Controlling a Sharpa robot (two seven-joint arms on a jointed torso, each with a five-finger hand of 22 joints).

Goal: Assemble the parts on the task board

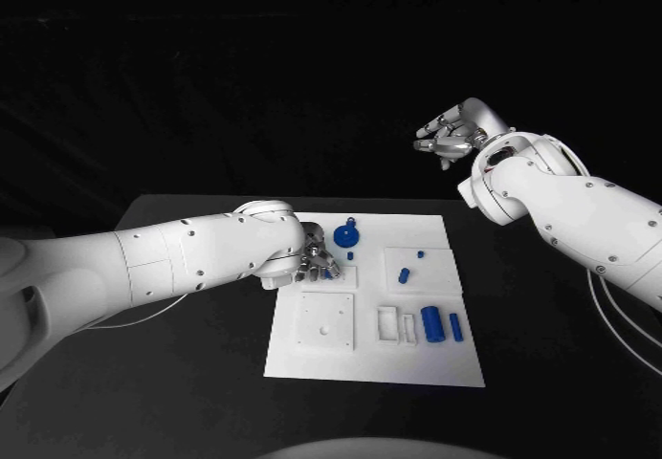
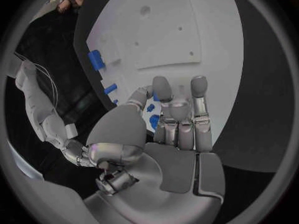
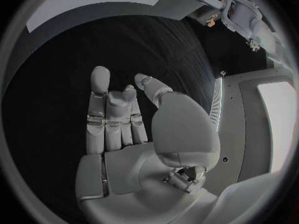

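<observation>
On the near part of the task board (image 1: 375, 368) lies a raised square plate (image 1: 325, 320) toward the left, and to its right two small white frames (image 1: 397, 325) beside a blue cylinder (image 1: 433, 323) and a thinner blue bar (image 1: 456, 327). Both blue pieces lie with their long axes running near to far.

Further in, the left hand (image 1: 313, 269) hangs low over the board's left-middle, fingers pointing down onto or just above a small raised rectangular plate; I cannot tell whether they touch it. In the left wrist view the fingers (image 2: 198, 92) are partly curled with a small blue part between them, so the hand most likely grips it, and other small blue parts (image 2: 151, 113) show just past the fingertips.

To its right, a short blue peg (image 1: 405, 275) sits on a second square panel. Just beyond the left hand, toward the far edge, is a round blue part with a tab (image 1: 348, 234).

The right hand (image 1: 456, 132) is raised well beyond the board's far right corner, fingers loosely curled in on nothing, well apart from every part.

The left hand is clearly the nearer one. The round blue part lies just far and slightly right of it, which I judge the likeliest next reach.
</observation>
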